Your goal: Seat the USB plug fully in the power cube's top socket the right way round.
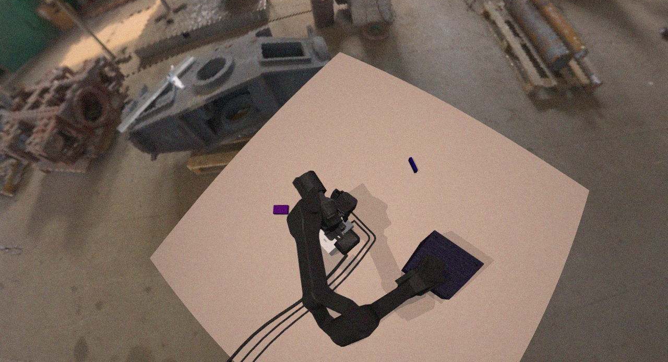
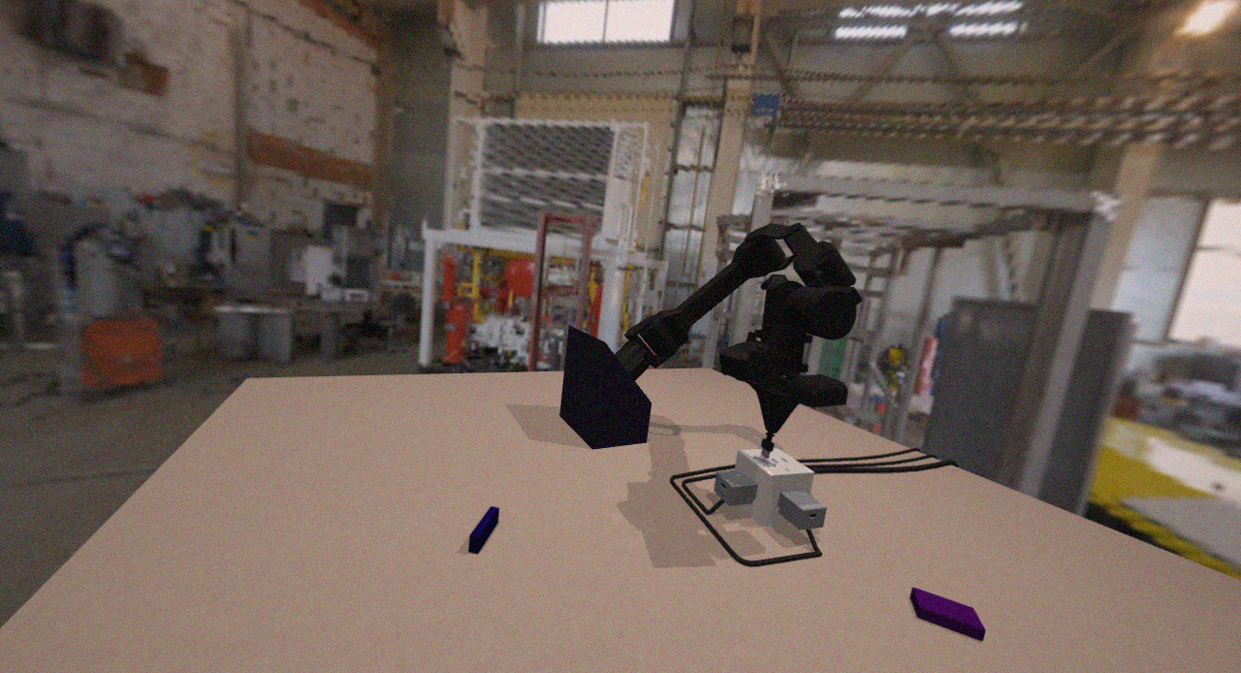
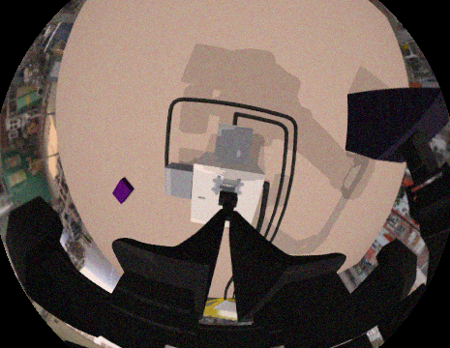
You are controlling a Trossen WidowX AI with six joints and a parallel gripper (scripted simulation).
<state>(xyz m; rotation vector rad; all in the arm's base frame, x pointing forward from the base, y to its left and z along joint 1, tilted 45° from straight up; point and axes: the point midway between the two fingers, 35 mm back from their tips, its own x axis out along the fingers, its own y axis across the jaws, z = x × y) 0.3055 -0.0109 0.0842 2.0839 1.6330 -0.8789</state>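
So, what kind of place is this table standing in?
Most likely a factory hall or heavy workshop. The floor around the table is bare concrete, with a large grey machine casting and rusty pipes on a pallet nearby; the exterior view shows steel roof trusses overhead.

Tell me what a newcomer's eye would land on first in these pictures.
First the black arm, bent over the table's middle with its gripper pointing straight down, shut on the small dark USB plug atop the white power cube. Next the black cables looping around the cube, then the dark blue wedge-shaped base behind it.
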